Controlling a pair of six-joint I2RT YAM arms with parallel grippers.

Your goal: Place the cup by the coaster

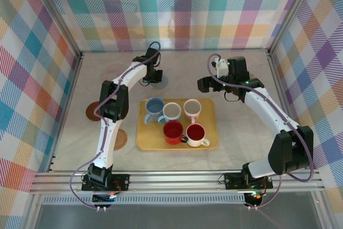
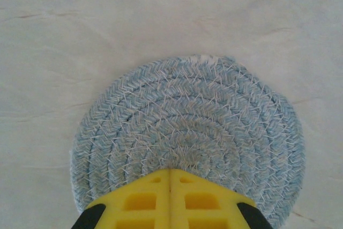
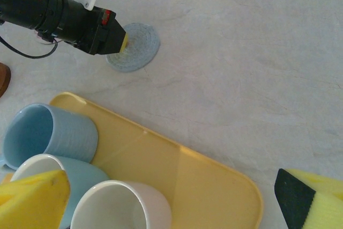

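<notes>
A blue-grey woven coaster point(image 1: 158, 82) point(image 2: 187, 127) point(image 3: 138, 46) lies on the table behind the tray. My left gripper point(image 1: 149, 80) point(image 2: 170, 171) point(image 3: 122, 42) is shut and holds the coaster, its yellow tips pressed together over the coaster's middle. Several cups stand on the yellow tray point(image 1: 209, 143): a blue cup point(image 1: 154, 108) point(image 3: 48, 132), a pale blue one point(image 1: 172, 112), a white one point(image 1: 192, 108) point(image 3: 120, 207) and two red-lined ones point(image 1: 173, 131) point(image 1: 196, 134). My right gripper point(image 1: 206, 84) point(image 3: 171, 186) hangs open above the tray's back right corner point(image 3: 214, 181), holding nothing.
Two brown coasters point(image 1: 95, 111) point(image 1: 119, 139) lie left of the tray. Checked walls close off the back and both sides. Bare table stretches right of the tray and behind it around the blue-grey coaster.
</notes>
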